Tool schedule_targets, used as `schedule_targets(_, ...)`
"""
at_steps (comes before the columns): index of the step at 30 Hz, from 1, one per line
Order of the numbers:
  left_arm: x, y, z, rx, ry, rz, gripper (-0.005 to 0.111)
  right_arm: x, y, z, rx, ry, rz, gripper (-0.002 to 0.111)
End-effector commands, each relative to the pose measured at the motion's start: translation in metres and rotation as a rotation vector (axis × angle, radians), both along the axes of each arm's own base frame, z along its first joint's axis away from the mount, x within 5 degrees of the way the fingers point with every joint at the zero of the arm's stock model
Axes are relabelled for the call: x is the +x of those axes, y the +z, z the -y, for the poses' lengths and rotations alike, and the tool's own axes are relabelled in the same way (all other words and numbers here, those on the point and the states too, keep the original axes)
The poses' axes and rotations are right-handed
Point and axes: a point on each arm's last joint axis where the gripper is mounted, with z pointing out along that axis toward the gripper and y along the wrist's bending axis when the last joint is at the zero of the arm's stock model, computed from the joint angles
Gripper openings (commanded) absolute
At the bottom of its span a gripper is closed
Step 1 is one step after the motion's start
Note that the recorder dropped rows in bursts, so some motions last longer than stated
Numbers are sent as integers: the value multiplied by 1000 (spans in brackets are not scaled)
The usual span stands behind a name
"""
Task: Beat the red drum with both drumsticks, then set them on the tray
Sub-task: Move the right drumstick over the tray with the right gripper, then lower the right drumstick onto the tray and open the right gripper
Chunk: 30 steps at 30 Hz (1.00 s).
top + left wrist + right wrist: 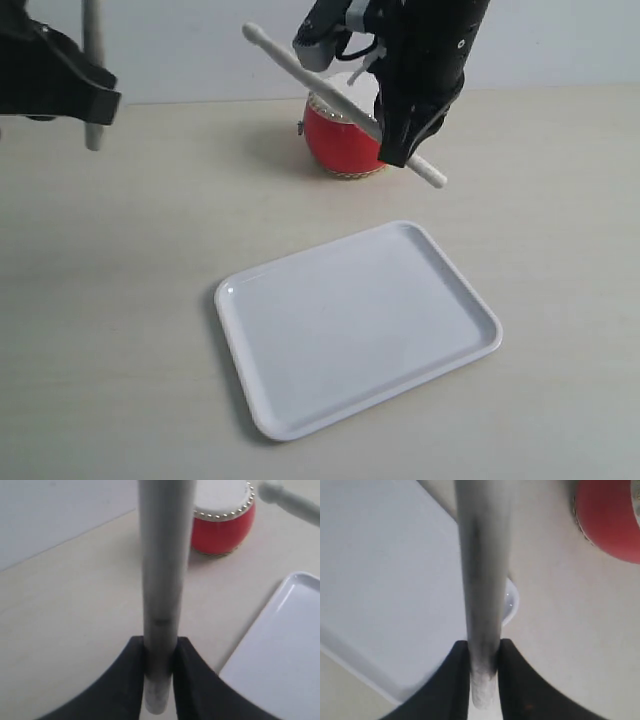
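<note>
While left claw (160,666) and right claw (484,656) each pinch a drumstick (300,68) by its butt, striking the drum (335,142) may twist it loose | tray (360,320), 6 o'clock of drum: roll-off risk.

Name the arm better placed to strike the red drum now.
Right, probably. The right gripper holds its drumstick slanted close to the red drum, while the left gripper holds the other stick upright, well off to the side.

Matte black arms (430,70), curved black gripper fingers (117,690), grey wrist block (322,45).
</note>
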Motion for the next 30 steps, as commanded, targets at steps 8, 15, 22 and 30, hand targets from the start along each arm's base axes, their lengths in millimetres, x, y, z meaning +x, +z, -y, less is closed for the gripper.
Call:
schedule_targets(8, -3, 4, -38, -75, 166, 71, 0, -28, -75, -32, -398, 401, -14, 0)
schedule_targets(15, -3, 4, -38, -75, 166, 71, 0, -31, -101, -33, -340, 506, 43, 0)
schedule_targets(22, -3, 4, -38, -75, 166, 71, 0, -30, -111, -39, -264, 539, 131, 0)
schedule_targets(30, -3, 4, -38, -76, 166, 70, 0, -30, -120, -41, -264, 580, 106, 0)
